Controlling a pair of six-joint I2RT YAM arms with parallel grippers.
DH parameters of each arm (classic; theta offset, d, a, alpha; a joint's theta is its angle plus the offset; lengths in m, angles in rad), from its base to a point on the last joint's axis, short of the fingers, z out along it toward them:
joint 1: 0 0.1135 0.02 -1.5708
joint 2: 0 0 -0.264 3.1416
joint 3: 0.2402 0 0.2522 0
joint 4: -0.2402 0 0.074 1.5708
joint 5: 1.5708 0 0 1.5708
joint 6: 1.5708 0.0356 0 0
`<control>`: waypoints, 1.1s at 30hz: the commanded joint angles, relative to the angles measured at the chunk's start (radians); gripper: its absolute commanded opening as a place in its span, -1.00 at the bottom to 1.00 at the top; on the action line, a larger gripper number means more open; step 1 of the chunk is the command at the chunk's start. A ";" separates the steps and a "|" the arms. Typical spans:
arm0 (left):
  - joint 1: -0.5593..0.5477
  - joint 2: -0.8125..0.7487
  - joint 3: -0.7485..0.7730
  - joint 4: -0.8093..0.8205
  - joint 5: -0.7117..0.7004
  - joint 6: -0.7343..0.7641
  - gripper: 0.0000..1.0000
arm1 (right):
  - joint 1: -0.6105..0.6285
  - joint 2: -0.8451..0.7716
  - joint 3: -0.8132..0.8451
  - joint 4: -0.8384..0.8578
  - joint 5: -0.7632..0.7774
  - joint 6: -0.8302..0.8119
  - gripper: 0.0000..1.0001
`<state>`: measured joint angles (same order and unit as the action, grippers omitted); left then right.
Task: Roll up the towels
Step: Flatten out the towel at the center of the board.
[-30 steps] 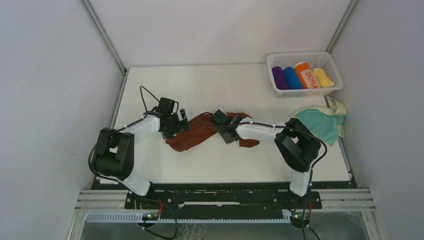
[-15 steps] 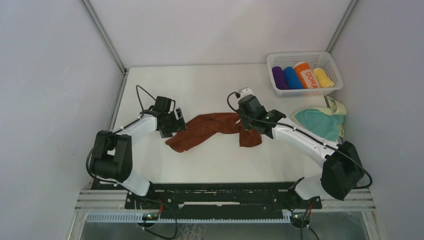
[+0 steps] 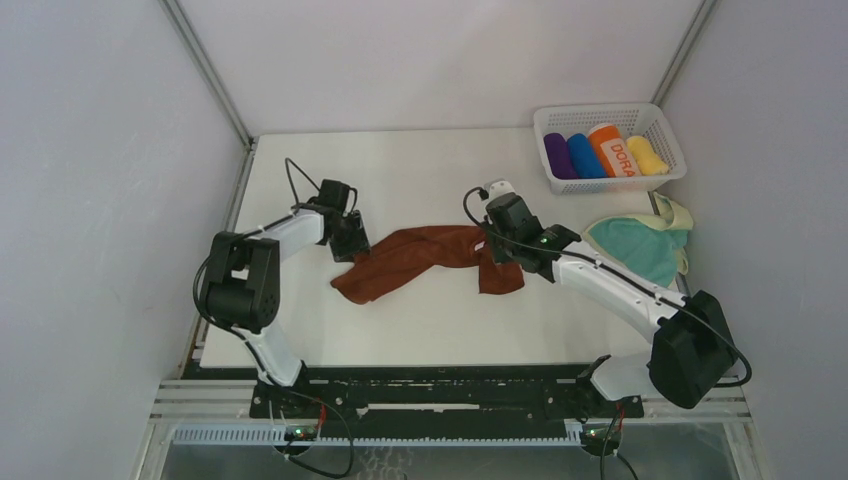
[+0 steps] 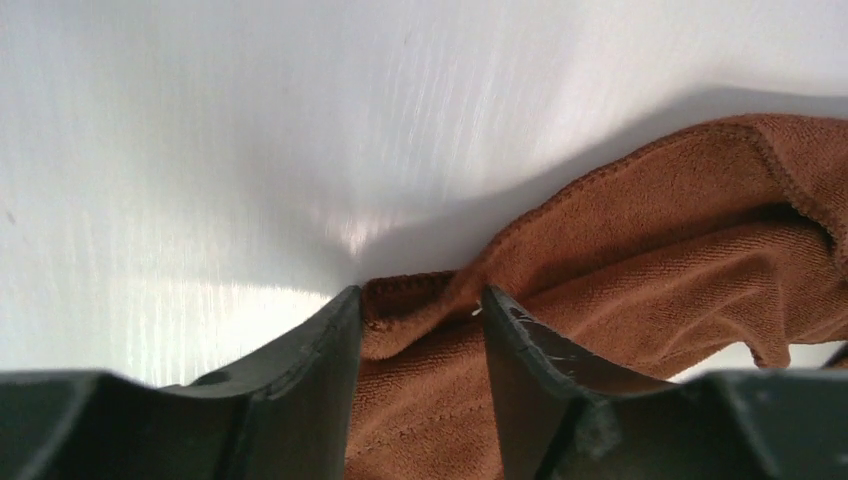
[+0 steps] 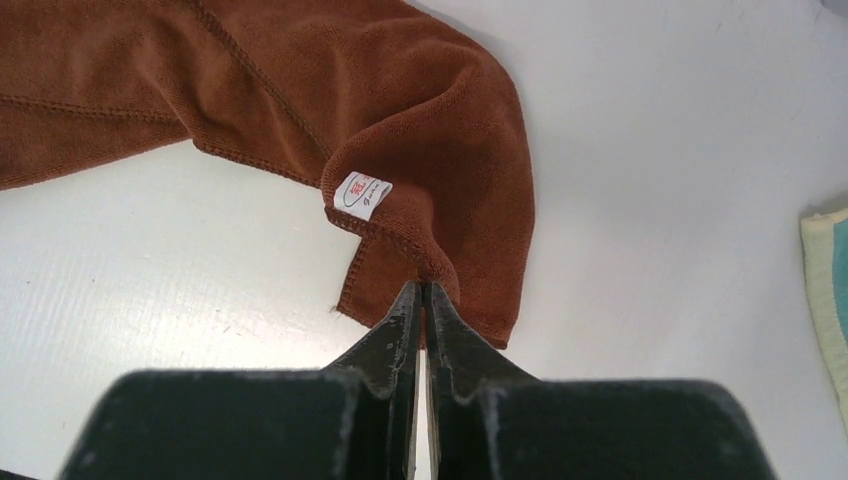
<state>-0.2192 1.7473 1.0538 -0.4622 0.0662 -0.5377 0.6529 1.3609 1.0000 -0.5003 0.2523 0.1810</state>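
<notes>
The top camera looks down from above and behind the arms, far enough back to take in the whole worktop (image 3: 430, 330). Each wrist camera sits low and close, looking forward past the left gripper (image 4: 418, 300) or the right gripper (image 5: 421, 292). All three views share the brown towel (image 3: 400, 265).

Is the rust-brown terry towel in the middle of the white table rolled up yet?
No, the rust-brown terry towel lies crumpled across the white table with one part held up by the right gripper, not rolled.
</notes>
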 commanded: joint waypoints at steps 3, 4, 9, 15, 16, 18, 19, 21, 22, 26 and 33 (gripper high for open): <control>0.013 0.021 0.079 -0.031 -0.029 0.042 -0.41 | -0.023 -0.053 -0.008 0.060 -0.002 0.000 -1.00; 0.019 -0.003 0.088 -0.050 -0.055 0.054 -0.54 | -0.031 -0.064 -0.005 0.060 0.002 -0.003 -1.00; 0.036 -0.169 0.198 -0.174 -0.306 0.147 -0.78 | -0.105 -0.149 0.013 0.062 0.022 -0.032 -1.00; 0.038 -0.349 0.344 -0.198 -0.563 0.254 -0.81 | -0.243 -0.270 0.062 0.130 -0.017 -0.050 -1.00; 0.038 -0.360 0.382 -0.197 -0.579 0.268 -0.81 | -0.267 -0.276 0.084 0.142 -0.029 -0.055 -1.00; 0.044 -0.372 0.454 -0.190 -0.602 0.283 -0.81 | -0.309 -0.279 0.133 0.168 -0.042 -0.067 -1.00; 0.046 -0.376 0.482 -0.181 -0.610 0.288 -0.82 | -0.329 -0.278 0.158 0.178 -0.053 -0.072 -1.00; 0.056 -0.392 0.505 -0.147 -0.631 0.291 -0.82 | -0.363 -0.283 0.202 0.204 -0.076 -0.072 -1.00; 0.059 -0.406 0.499 -0.127 -0.642 0.286 -0.82 | -0.376 -0.288 0.214 0.221 -0.098 -0.073 -1.00; 0.064 -0.513 0.323 -0.001 -0.643 0.238 -0.78 | -0.402 -0.324 0.206 0.241 -0.172 -0.061 -1.00; 0.064 -0.570 0.049 0.023 -0.574 0.144 -0.74 | -0.389 -0.317 0.018 0.213 -0.353 -0.001 -0.91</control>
<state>-0.1593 1.1736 1.1820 -0.4717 -0.5365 -0.3370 0.2508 1.0214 1.1168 -0.2798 0.0349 0.1387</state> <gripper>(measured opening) 0.132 0.018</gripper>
